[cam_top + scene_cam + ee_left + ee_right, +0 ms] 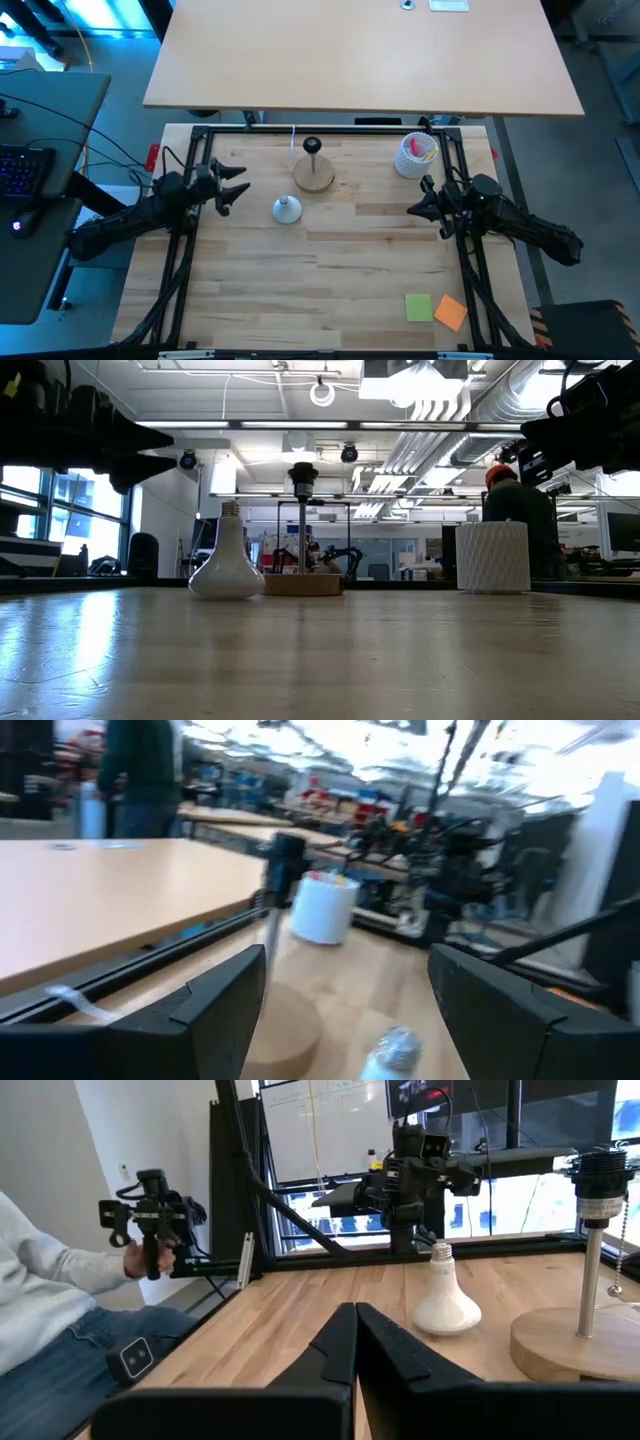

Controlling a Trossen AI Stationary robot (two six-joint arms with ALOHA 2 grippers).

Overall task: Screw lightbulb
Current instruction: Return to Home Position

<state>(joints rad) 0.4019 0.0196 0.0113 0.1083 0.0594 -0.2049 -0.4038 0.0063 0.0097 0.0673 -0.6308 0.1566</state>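
My left end effector (pixel 240 183) hangs above the left side of the desk (pixel 330 270), clear of the wood. Its fingers (pixel 215 1005) are spread wide and hold nothing. They point right, towards the middle of the desk.

Just right of it, but apart from it, stands the lightbulb (pixel 286 209). It rests on the bare desk with its white globe down and its greyish screw base pointing up, touching neither of my end effectors.

A little farther back and to the right is the lamp (pixel 314 172), a round wooden base with a thin post and a black socket on top. The socket is empty, and the lightbulb sits near the wooden base without touching it.

Farther right, near the far right corner, stands a white ribbed cup (pixel 415 155) with coloured things inside.

My right end effector (pixel 352 1320) hovers over the right side of the desk, nearer than the cup, its fingers pressed together on nothing and pointing left.

At the near right lie a green note (pixel 419 307) and an orange note (pixel 451 312), side by side.

Beyond the desk's near side, a person's hand (pixel 135 1260) grips a black handle.
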